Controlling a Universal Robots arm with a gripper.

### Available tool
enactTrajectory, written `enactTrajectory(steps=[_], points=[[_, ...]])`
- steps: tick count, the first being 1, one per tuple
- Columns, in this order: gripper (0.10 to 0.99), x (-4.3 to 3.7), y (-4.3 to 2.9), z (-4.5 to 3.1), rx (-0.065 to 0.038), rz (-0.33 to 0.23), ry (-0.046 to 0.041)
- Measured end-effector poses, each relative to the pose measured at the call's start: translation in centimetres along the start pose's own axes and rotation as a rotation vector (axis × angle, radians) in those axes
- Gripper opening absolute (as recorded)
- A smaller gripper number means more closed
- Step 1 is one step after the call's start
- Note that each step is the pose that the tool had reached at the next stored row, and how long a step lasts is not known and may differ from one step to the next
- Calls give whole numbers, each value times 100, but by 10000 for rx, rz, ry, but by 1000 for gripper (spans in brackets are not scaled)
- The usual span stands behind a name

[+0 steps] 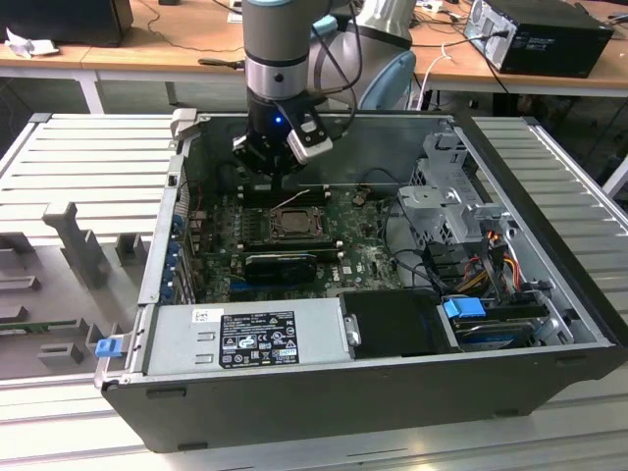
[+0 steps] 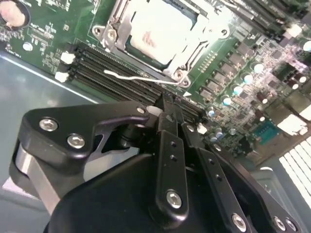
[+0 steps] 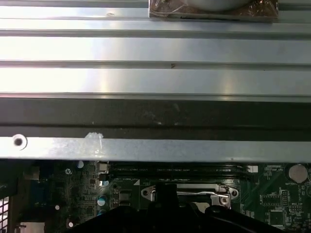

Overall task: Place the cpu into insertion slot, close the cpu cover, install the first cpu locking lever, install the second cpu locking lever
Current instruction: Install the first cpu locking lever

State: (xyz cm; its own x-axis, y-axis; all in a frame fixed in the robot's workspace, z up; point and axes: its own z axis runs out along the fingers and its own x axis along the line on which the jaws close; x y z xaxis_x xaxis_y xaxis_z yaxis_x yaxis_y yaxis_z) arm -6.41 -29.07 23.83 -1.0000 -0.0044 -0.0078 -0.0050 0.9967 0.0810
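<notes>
The cpu (image 2: 160,31) lies in the insertion slot (image 1: 292,224) on the green motherboard, pale face up. The grey cpu cover (image 2: 112,24) lies flat around it as a metal frame. A thin wire locking lever (image 2: 130,76) stands loose beside the socket, over the black memory slots; it also shows as a pale wire lever (image 1: 294,199) in the exterior view. My gripper (image 2: 167,104) hangs just behind the socket, above the memory slots, fingers together with nothing between them. In the exterior view the gripper (image 1: 280,167) sits near the case's back wall.
The open computer case (image 1: 324,392) lies on a slatted metal table (image 1: 88,157). A power supply (image 1: 250,339) fills the front, a drive cage (image 1: 451,201) and cables stand at the exterior view's right. Black memory slots (image 2: 112,73) run beside the socket. The case's metal rim (image 3: 155,148) is close by.
</notes>
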Motion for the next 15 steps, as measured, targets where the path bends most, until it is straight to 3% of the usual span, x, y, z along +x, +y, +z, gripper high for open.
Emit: enactTrajectory(steps=[1,3,6,10,15], points=[[106,0,-4,8,-6,0,1],[106,0,-10,21,-420,2,-2],[106,-11,-13,41,-427,2,-2],[106,-117,-17,95,-427,2,-2],[106,-170,-18,106,-428,3,-2]])
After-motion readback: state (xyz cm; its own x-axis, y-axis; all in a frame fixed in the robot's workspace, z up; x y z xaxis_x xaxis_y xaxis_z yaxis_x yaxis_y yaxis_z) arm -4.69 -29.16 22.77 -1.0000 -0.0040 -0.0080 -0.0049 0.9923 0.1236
